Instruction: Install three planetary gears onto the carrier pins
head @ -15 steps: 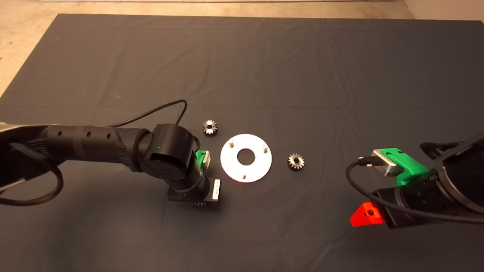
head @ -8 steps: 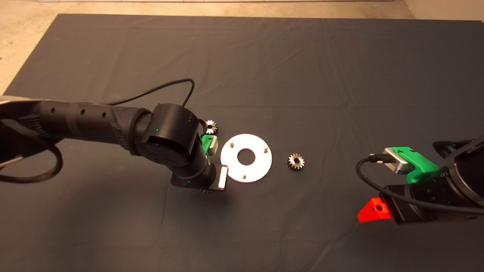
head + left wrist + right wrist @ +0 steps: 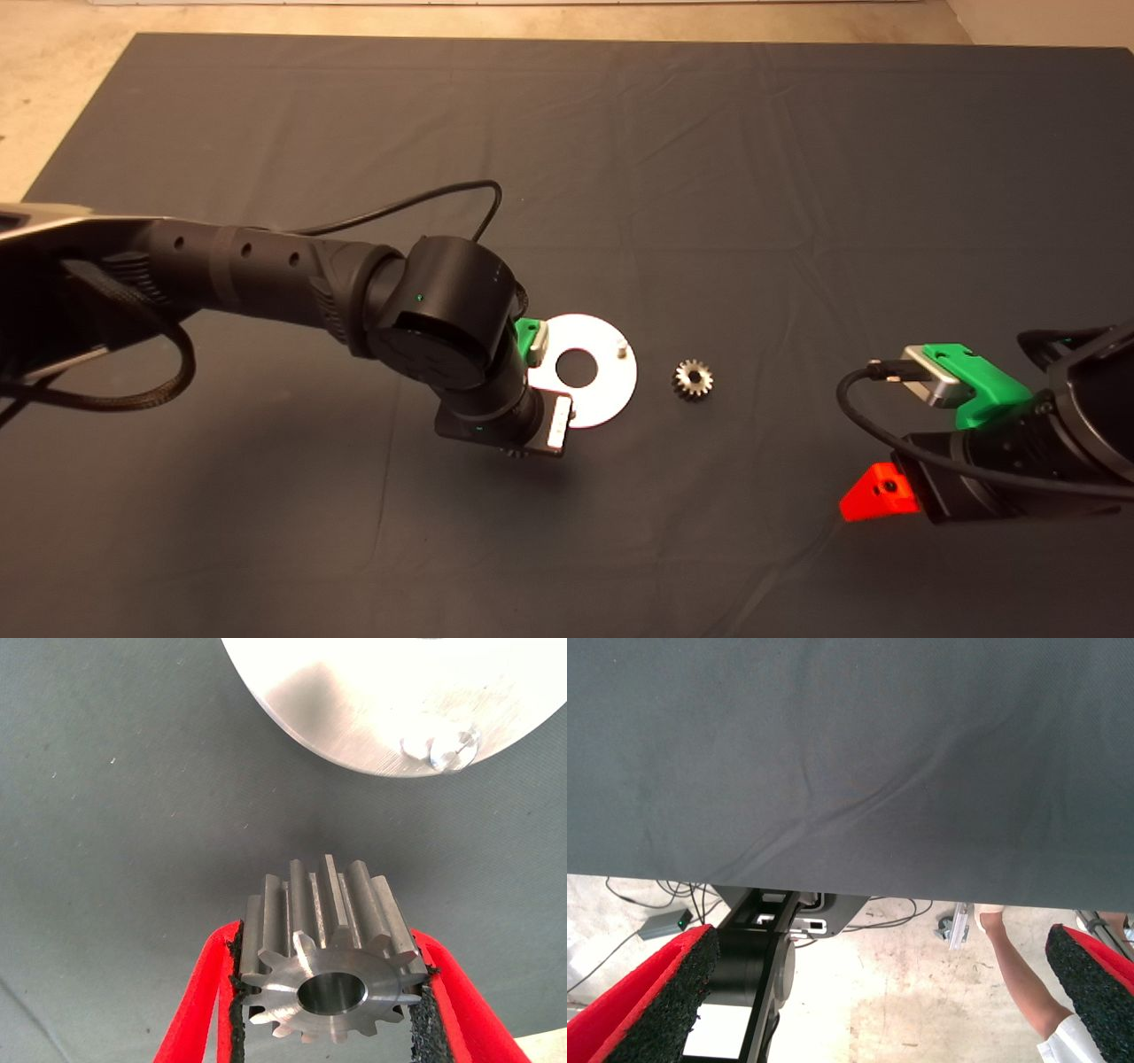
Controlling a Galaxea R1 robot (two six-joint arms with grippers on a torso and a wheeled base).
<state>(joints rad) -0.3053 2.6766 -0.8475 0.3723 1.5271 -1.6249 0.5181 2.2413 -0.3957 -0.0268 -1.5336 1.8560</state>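
My left gripper (image 3: 330, 948) is shut on one planetary gear (image 3: 326, 967), a shiny toothed metal piece with a dark centre hole, held just above the mat. Just beyond it lies the edge of the white-silver carrier disc (image 3: 354, 700), with one of the carrier pins (image 3: 452, 749) near that edge. From above, the left arm covers the disc's (image 3: 602, 390) left side, and only a few teeth of the held gear (image 3: 512, 453) peek out under the wrist. One pin (image 3: 623, 348) stands bare on the disc's right. A second gear (image 3: 693, 379) lies on the mat right of the disc.
My right gripper (image 3: 877, 496) waits open at the lower right edge of the mat (image 3: 709, 177). Its wrist view shows the mat's edge, the floor with cables, and a person's leg (image 3: 1014, 970).
The left arm has carried its gear to the right, up to the disc's near-left edge, and now hides the gear that lay upper left of the disc. The right arm barely moved.
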